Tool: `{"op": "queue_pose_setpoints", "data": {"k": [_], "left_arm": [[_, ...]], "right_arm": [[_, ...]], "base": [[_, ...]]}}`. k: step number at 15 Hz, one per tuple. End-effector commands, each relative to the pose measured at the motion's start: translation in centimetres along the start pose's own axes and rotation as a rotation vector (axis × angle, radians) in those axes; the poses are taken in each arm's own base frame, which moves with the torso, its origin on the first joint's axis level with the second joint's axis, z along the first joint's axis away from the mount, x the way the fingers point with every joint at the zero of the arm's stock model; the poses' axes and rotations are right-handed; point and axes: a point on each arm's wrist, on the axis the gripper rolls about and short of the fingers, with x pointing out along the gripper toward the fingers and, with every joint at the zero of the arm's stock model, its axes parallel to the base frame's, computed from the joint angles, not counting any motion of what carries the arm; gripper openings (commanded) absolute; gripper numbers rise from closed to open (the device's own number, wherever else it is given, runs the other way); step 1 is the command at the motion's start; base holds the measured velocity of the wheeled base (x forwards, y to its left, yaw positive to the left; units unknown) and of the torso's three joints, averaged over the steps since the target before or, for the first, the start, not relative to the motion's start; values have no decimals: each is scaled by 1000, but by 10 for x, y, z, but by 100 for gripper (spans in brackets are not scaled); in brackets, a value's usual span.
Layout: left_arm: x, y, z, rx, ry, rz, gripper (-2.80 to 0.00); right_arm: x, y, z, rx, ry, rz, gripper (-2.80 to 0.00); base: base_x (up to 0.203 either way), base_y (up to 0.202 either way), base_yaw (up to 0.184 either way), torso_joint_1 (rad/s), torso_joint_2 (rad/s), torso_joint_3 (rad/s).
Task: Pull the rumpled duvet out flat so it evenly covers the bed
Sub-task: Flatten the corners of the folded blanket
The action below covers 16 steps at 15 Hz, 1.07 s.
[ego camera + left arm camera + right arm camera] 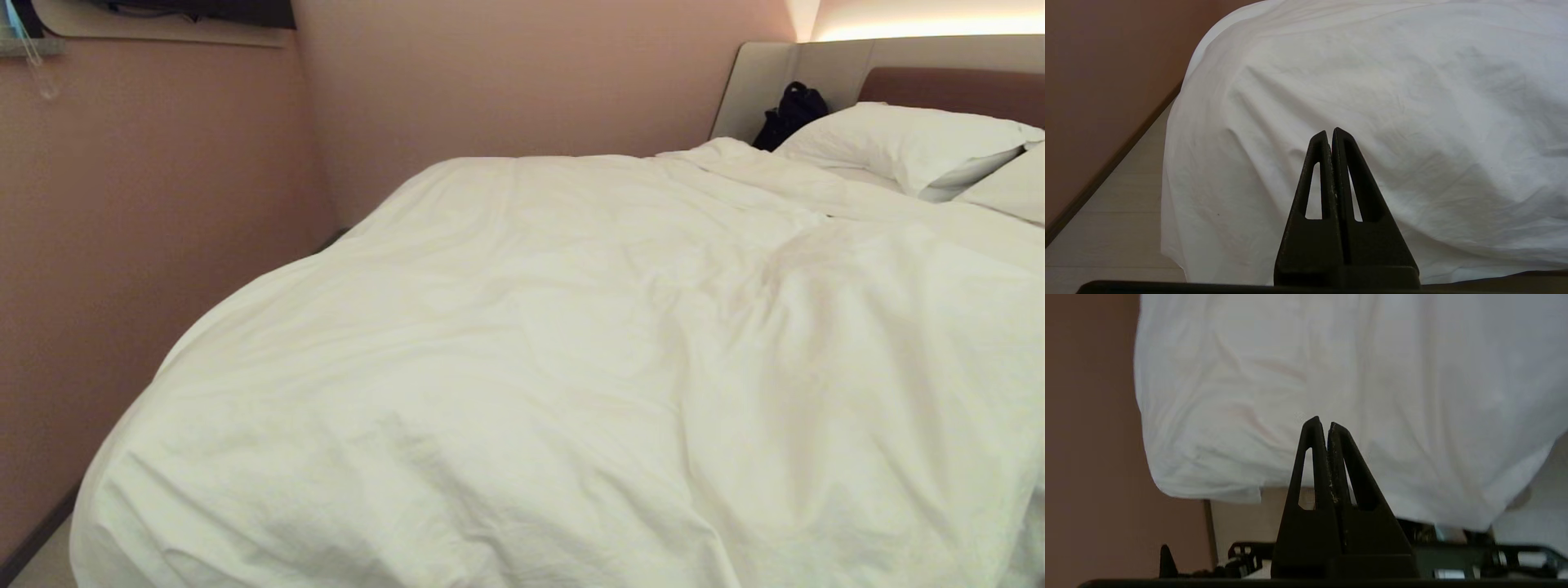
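**Duvet ahead of both pincers, foot edge nearest the left one**

I see the duvet [571, 367] spread over most of the bed [939, 73], its long axis running from the foot end near me up toward the pillows [898, 143] at the headboard on the far right. It looks largely flat but creased, with a raised ridge right of centre and a folded-back edge just below the pillows. On the left it bulges over the bed's corner and hangs toward the floor [1106, 212].

Neither arm shows in the head view. In its wrist view my left pincer [1331, 132] has its fingers pressed together, holding nothing, pointing at the draped foot-end corner of the duvet, which lies just ahead of it and apart from the tips. My right pincer [1323, 421] is likewise pressed together and empty, with the hanging duvet in front of it and the wall [1086, 437] off to one side; I cannot tell whether its tips touch the cloth.

My judgement: the remaining unevenness lies toward the pillow end and the ridge on the right, so the right arm is the better placed one. It would have to spread its fingers, pinch an edge, and pull along the bed's length.
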Motion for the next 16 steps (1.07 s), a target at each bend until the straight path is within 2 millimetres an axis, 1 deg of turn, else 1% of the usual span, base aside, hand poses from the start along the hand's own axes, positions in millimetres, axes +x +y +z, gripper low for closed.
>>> {"op": "queue_pose_setpoints", "data": {"k": [1, 3, 6, 7, 8, 12, 15, 16], "left_arm": [[0, 0, 0, 0, -1, 1, -280], [0, 0, 0, 0, -1, 1, -280], [0, 0, 0, 0, -1, 1, -280], [0, 0, 0, 0, -1, 1, -280], [0, 0, 0, 0, -1, 1, -280], [0, 0, 0, 0, -1, 1, -280], [0, 0, 0, 0, -1, 1, -280], [0, 0, 0, 0, -1, 1, -280]], "right_arm": [[0, -13, -15, -13, 62, -290, -280], [-1, -16, -13, -90, 16, -406, -280], [0, -19, -5, -268, -101, -602, -280], [0, -19, -3, -322, -135, -639, -280], [0, -19, -3, -350, -160, -658, -280], [6, -20, 7, -451, -394, -675, -280], [-8, -11, 9, -459, -544, -646, -280], [-16, -8, 9, -459, -606, -644, -280]], "base": [[0, 0, 0, 0, 0, 0], [0, 0, 0, 0, 0, 0], [0, 0, 0, 0, 0, 0], [0, 0, 0, 0, 0, 0], [0, 0, 0, 0, 0, 0], [0, 0, 0, 0, 0, 0], [0, 0, 0, 0, 0, 0], [0, 0, 0, 0, 0, 0]]}}
